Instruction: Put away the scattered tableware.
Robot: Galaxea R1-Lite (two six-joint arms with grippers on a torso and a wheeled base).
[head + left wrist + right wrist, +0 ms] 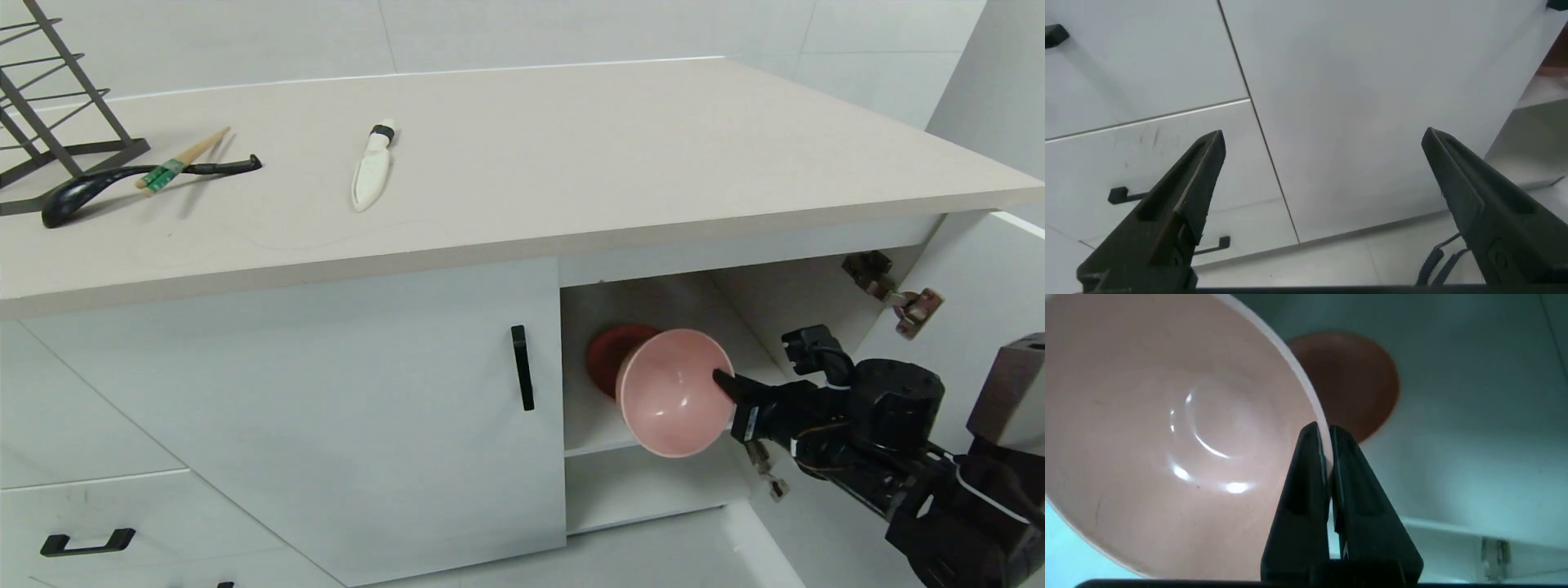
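Observation:
My right gripper (725, 385) is shut on the rim of a pink bowl (673, 392), holding it tipped on its side at the mouth of the open cabinet. In the right wrist view the fingers (1327, 469) pinch the pink bowl's (1184, 433) edge. A red dish (608, 355) sits behind it on the cabinet shelf (600, 429); the red dish (1351, 376) lies past the bowl. On the countertop lie a black ladle (90, 189), chopsticks (181, 160) and a white knife (373, 163). My left gripper (1323, 175) is open, facing white drawer fronts.
A black wire rack (49, 98) stands at the counter's far left. The left cabinet door (326, 408) is closed, with a black handle (522, 367). The right door (980, 310) stands swung open beside my right arm. Drawers with black pulls (87, 541) sit lower left.

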